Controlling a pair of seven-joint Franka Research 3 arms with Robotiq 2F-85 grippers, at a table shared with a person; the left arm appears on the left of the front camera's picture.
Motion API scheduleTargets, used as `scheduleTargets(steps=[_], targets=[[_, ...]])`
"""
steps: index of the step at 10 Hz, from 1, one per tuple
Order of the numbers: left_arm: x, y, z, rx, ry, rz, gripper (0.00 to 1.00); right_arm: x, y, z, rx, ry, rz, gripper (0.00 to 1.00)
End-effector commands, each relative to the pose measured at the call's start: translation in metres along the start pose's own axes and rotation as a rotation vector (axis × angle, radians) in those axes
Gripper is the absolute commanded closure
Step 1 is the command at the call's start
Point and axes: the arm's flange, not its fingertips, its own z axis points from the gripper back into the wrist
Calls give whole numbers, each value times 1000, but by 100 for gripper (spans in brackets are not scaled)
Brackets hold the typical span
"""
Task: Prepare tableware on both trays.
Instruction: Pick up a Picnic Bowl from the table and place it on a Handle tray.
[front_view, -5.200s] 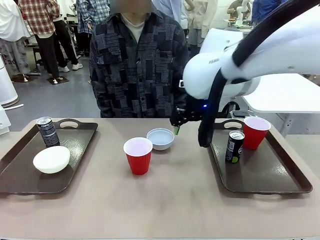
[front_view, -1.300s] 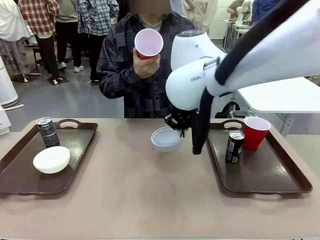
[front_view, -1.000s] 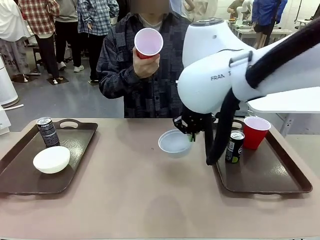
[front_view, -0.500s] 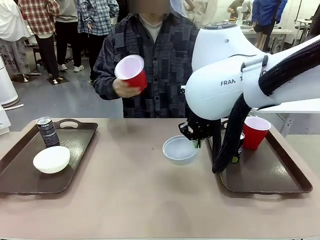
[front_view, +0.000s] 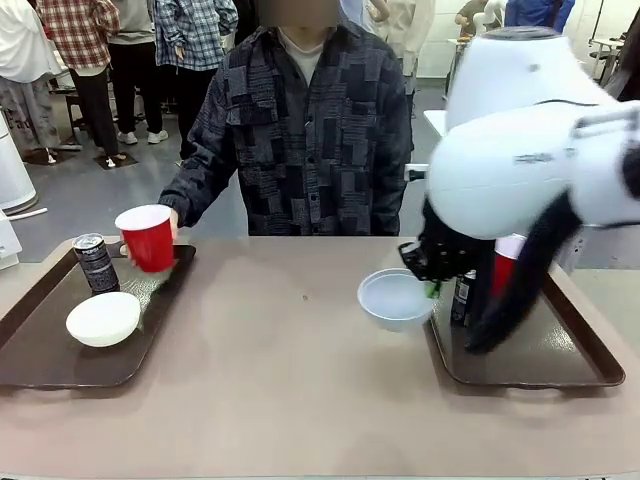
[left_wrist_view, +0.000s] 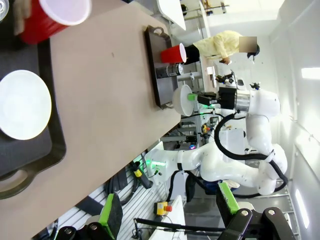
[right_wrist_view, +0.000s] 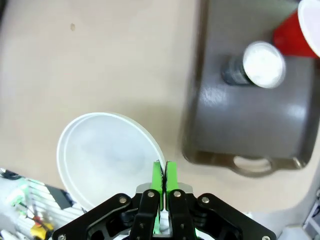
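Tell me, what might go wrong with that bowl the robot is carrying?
The right gripper pinches the pale bowl by a thin bit of rim only, so it could slip or tip. The bowl hangs just beside the right tray, near its raised rim; carried too low, it might catch there. On that tray the can and red cup stand close together, and a careless set-down could knock them over.

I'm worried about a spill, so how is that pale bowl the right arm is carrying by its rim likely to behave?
The pale bowl probably stays stiff and seems light: the right hand, shut on one edge, holds it roughly level above the table. Held by its rim alone, its smooth wall might slip or swing. Once set in the right tray, it should sit steadily.
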Motion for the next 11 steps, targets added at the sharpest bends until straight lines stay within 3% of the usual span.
scheduleTargets(steps=[1, 3, 6, 7, 8, 9, 11], targets=[[0, -2, 1, -19, -11, -6, 0, -30, -47, 22, 29, 12, -49, 96], [0, -2, 1, -19, -11, -6, 0, -25, -101, 27, 40, 140, -36, 96], [0, -2, 1, -19, -11, -6, 0, -9, -153, 24, -58, 203, 52, 96], [0, -2, 1, -19, -11, -6, 0, -1, -163, 23, -57, 171, 59, 96], [0, -2, 1, -19, -11, -6, 0, 10, -155, 20, -93, 74, -61, 96], [0, -2, 1, -19, -11, -6, 0, -17, -159, 20, -40, 194, 25, 96], [0, -2, 1, -19, -11, -6, 0, -17, -159, 20, -40, 194, 25, 96]])
